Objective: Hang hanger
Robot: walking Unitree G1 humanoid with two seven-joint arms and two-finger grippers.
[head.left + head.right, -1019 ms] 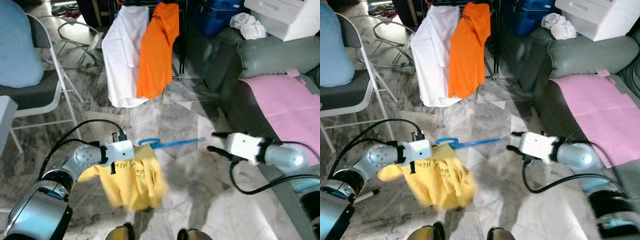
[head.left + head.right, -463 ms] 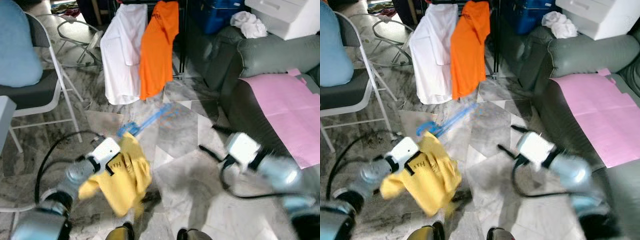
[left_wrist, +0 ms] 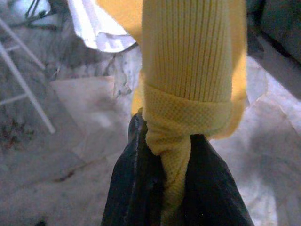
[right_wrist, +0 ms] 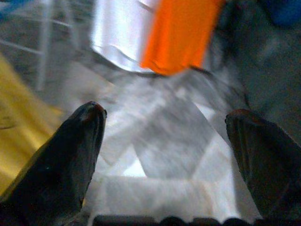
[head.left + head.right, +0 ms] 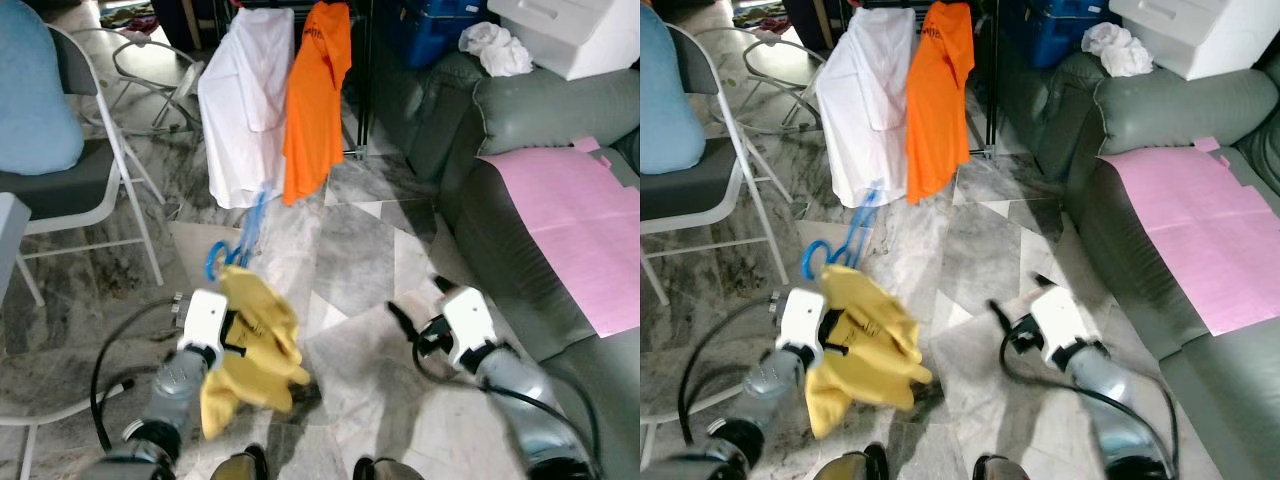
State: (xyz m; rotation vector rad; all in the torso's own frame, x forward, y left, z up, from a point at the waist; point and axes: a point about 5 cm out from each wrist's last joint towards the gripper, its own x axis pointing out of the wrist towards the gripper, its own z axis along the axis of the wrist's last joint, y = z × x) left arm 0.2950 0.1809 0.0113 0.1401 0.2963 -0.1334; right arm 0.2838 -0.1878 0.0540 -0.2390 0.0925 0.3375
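A yellow shirt (image 5: 257,345) hangs bunched on a blue hanger (image 5: 243,232), low in front of me. The hanger's long end points forward toward the hanging clothes. My left gripper (image 5: 230,326) is shut on the shirt's yellow fabric (image 3: 186,84); in the left wrist view the black fingers (image 3: 136,188) pinch the knotted cloth. My right gripper (image 5: 416,305) floats to the right of the shirt, apart from it, low over the marble floor. In the right wrist view the right gripper (image 4: 167,115) is open wide with nothing between its fingers (image 4: 80,141).
A white shirt (image 5: 243,110) and an orange shirt (image 5: 316,95) hang on a dark rack ahead. A folding chair (image 5: 70,190) with a blue cushion stands at left. A grey sofa (image 5: 520,110) with a pink sheet (image 5: 580,215) lines the right. Cables trail by my arms.
My left arm has pulled in toward my body and swung the hanger from pointing right to pointing forward at the rack. The right gripper has dropped lower.
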